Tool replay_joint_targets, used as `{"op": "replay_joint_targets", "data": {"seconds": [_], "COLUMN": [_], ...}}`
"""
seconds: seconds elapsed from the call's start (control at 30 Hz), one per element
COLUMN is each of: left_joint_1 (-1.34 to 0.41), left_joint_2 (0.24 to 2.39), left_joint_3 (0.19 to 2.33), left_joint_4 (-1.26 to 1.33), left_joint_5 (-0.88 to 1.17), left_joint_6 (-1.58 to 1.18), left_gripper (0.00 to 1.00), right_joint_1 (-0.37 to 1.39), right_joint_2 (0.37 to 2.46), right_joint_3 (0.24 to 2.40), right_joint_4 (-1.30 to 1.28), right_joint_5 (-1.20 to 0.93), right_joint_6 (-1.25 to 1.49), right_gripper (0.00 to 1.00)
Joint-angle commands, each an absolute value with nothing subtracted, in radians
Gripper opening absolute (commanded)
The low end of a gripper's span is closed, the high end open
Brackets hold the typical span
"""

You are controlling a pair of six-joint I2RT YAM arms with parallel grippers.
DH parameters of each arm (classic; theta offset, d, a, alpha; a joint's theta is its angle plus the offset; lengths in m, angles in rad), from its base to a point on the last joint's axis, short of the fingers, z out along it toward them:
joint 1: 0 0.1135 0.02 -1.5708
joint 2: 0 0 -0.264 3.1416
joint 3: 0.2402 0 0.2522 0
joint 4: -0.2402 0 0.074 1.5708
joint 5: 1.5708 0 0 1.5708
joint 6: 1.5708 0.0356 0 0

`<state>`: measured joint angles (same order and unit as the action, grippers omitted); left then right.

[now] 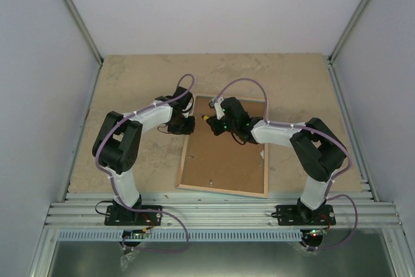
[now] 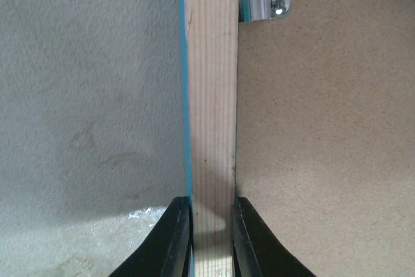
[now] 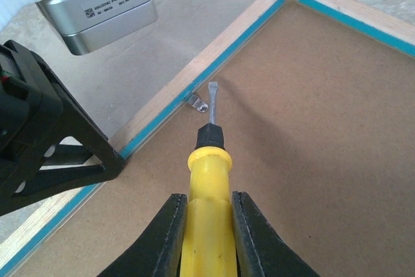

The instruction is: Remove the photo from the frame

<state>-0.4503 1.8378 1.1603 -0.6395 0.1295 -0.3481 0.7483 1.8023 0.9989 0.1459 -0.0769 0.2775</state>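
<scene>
The frame lies face down on the table, brown backboard up, edged in pale wood with a turquoise line. The photo is hidden under the backboard. My left gripper is shut on the frame's left wooden rail, one finger on each side. My right gripper is shut on a yellow-handled screwdriver above the backboard. The screwdriver's flat tip lies just beside a small metal retaining clip at the inner left edge.
The same metal clip shows screwed to the backboard beside the rail. The beige table is bounded by white walls on three sides and aluminium rails at the near edge. The left arm's camera housing hangs close to the right gripper.
</scene>
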Motion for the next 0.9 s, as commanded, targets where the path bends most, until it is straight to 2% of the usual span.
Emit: {"op": "replay_joint_targets", "data": {"seconds": [0.0, 0.87], "left_joint_1": [-0.448, -0.448], "left_joint_2": [1.810, 1.809], "left_joint_3": [1.129, 1.106], "left_joint_4": [-0.678, -0.654], "left_joint_5": [0.175, 0.180], "left_joint_6": [-0.340, -0.344], "left_gripper": [0.05, 0.07], "right_joint_1": [0.748, 0.750], "right_joint_2": [1.831, 1.872], "right_joint_3": [1.040, 1.082], "right_joint_4": [0.143, 0.025], "right_joint_5": [-0.115, -0.205], "right_joint_6": [0.280, 0.240], "right_gripper": [0.00, 0.01]}}
